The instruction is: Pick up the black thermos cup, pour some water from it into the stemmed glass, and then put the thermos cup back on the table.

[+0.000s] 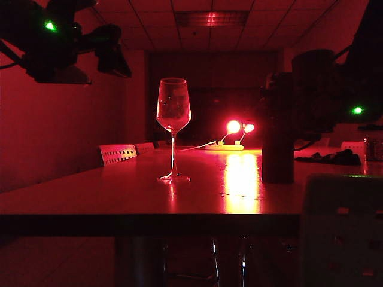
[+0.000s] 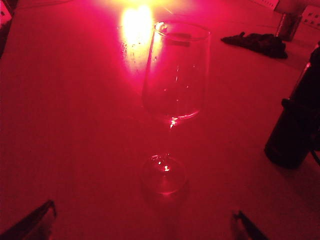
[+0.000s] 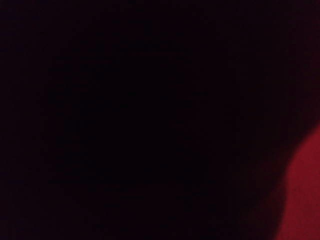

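Red light over everything, detail poor.

Left tool (image 2: 145, 225): I see only two dark fingertips (image 2: 30, 222) at the edge of the left wrist view, set wide apart with nothing between them, so released and holding nothing. In the exterior view that arm hangs high, well above the surface and to the left of the glass.

Right tool (image 1: 293, 119): in the exterior view it sits at the upper part of the black thermos cup (image 1: 277, 134), a tall straight dark cylinder. The dark arm and cup merge there and the right wrist view is almost wholly black, so I cannot tell whether the fingers are clenched on the cup or only beside it.

The cup stands upright on the long glossy surface (image 1: 119, 191), well to the right of the stemmed glass (image 1: 173, 128), a clear tulip-bowled wine glass upright on its round foot. The two are apart, bare surface between them.

Around: two bright lamps (image 1: 238, 127) at the far end with glare across the top, a dark crumpled cloth (image 2: 257, 43) beyond the cup, a pale chair back (image 1: 118, 153) on the far left side.
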Controlling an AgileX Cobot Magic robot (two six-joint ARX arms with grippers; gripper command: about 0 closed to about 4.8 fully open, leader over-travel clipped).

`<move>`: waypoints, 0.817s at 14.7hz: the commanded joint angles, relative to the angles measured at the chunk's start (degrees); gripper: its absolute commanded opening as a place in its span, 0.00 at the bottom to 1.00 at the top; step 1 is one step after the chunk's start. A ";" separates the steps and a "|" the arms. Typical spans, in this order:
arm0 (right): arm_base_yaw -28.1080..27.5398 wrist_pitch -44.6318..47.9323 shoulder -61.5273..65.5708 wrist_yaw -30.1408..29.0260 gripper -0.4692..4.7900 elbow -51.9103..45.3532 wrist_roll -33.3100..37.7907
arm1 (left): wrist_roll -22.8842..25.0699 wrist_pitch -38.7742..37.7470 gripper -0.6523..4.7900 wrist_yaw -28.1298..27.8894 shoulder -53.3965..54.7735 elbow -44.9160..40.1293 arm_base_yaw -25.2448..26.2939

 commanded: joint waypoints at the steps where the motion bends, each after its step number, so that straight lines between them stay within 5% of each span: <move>1: 0.28 2.47 -0.26 -0.26 0.24 0.15 0.02 | 0.48 0.57 1.00 -0.22 -0.13 0.33 -0.07; 5: 0.42 3.72 -3.34 -0.28 0.24 0.22 -0.96 | 0.48 -0.61 1.00 -2.49 -0.13 0.33 -0.07; 12: 1.62 -15.96 -15.15 -0.35 0.24 11.13 -6.71 | 0.46 -0.66 1.00 -2.80 -0.20 0.33 -0.09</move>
